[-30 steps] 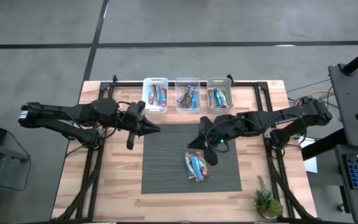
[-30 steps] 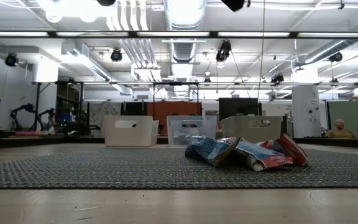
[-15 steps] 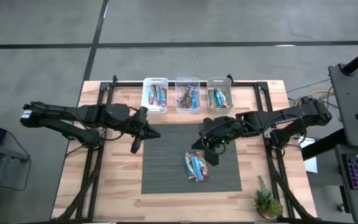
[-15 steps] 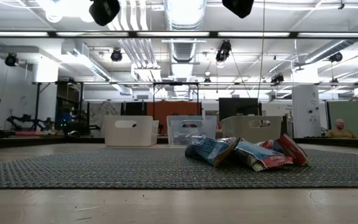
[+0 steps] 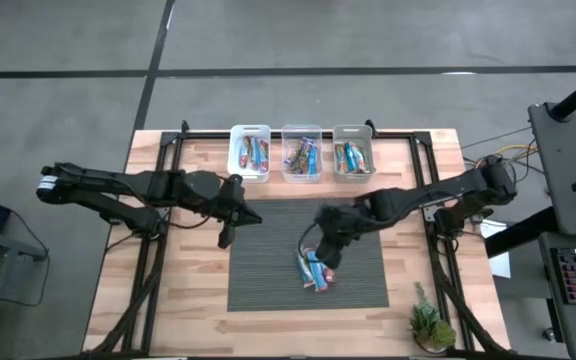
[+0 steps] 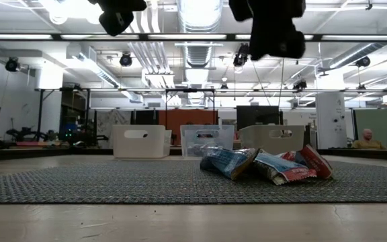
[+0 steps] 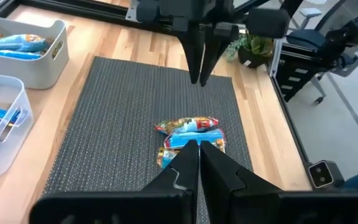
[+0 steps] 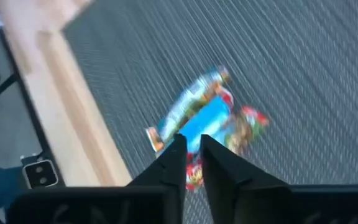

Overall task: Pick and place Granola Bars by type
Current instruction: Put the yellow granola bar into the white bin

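A: Report the location of the Granola Bars (image 5: 314, 268).

B: A loose pile lies on the dark woven mat (image 5: 268, 250), toward 5 o'clock from the mat's centre in the high view. The low view shows the pile (image 6: 264, 163) resting flat on the mat, wrappers mostly blue with red print. Further bars sit in three bins along the table's 12 o'clock edge: the left white bin (image 5: 249, 151), the clear middle bin (image 5: 301, 152) and the right white bin (image 5: 353, 148).

A: State the right gripper condition.

B: The right gripper (image 5: 325, 258) hangs above the pile, just at its 1 o'clock side. In its own wrist view the right gripper (image 8: 191, 149) has its fingers parted by a narrow slit, with nothing between them; the bars show beyond the tips.

A: State the left gripper condition.

B: The left gripper (image 5: 227, 232) is at the mat's 9 o'clock edge, well apart from the pile. In the left wrist view its fingers (image 7: 188, 155) are pressed together and hold nothing.

A: Other items on the wooden table (image 5: 178, 300)?

B: A small potted plant (image 5: 430, 322) stands at the 5 o'clock corner.
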{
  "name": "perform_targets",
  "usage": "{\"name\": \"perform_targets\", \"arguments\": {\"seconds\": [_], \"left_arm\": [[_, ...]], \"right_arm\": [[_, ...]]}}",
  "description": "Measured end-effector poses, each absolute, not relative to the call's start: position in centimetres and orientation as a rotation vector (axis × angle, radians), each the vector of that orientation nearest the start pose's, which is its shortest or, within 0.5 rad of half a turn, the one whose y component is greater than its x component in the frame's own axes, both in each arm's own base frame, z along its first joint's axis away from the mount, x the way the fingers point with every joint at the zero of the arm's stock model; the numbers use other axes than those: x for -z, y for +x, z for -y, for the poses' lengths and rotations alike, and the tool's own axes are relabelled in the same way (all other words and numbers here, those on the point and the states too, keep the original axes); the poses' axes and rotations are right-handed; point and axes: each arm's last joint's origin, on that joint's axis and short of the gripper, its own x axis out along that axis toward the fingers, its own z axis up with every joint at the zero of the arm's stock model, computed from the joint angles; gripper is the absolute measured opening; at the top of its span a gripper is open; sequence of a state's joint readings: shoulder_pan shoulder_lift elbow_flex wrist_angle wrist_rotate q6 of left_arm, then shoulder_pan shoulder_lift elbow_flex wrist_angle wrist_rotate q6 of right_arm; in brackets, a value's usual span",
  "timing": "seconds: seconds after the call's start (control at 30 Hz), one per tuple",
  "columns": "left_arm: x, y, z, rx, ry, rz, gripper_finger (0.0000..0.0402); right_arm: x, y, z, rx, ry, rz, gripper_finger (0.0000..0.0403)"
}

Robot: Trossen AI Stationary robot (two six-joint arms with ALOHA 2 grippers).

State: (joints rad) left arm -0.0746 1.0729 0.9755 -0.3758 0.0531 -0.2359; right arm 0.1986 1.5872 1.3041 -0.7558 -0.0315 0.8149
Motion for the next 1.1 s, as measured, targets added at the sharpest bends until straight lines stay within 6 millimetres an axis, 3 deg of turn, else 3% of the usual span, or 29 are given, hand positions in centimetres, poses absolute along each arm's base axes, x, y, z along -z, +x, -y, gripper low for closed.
{"name": "perform_targets", "arguments": {"seconds": [0.4,0.7,1.1], "left_arm": [[-32.7,22.8,1.9,0.066,-0.227,-0.487,0.0000],[-32.8,22.8,1.8,0.065,-0.228,-0.485,0.0000],[-32.8,22.8,1.9,0.074,-0.258,-0.487,0.0000]], "right_arm": [[-26.2,31.8,-6.5,0.402,0.824,-1.111,0.0139],[-25.7,30.7,-6.7,0.624,0.930,-1.147,0.0169],[-26.3,30.1,-7.6,0.553,0.819,-1.139,0.0180]]}}
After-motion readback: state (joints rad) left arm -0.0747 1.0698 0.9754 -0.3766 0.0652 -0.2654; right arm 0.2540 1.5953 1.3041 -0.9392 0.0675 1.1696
